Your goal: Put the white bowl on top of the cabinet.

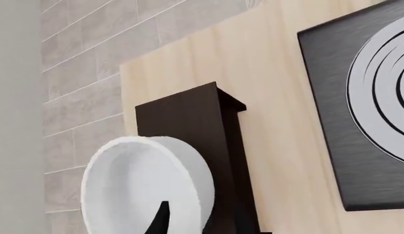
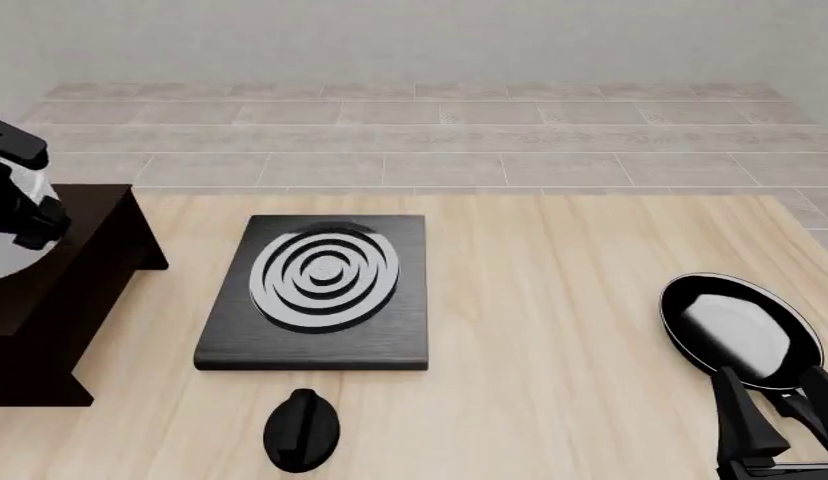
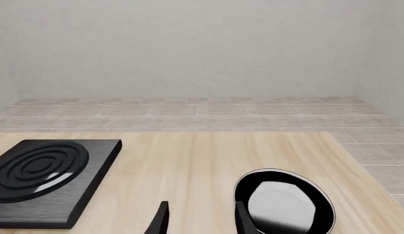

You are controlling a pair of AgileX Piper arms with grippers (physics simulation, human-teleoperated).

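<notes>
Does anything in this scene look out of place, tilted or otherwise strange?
The white bowl is tipped steeply on its side, held by the left gripper above the cabinet, not yet resting flat. The stove and frying pan lie flat; nothing looks spilled or broken.

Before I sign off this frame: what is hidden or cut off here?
- White bowl: left wrist view's lower edge cuts it; in the front view the left arm and the frame edge hide most of it, so contact with the cabinet is unclear.
- Left pincer: only the two fingertips show; grip unreadable.
- Right pincer: fingertips only, apart, holding nothing.
- Frying pan: handle hidden behind the right arm.
</notes>
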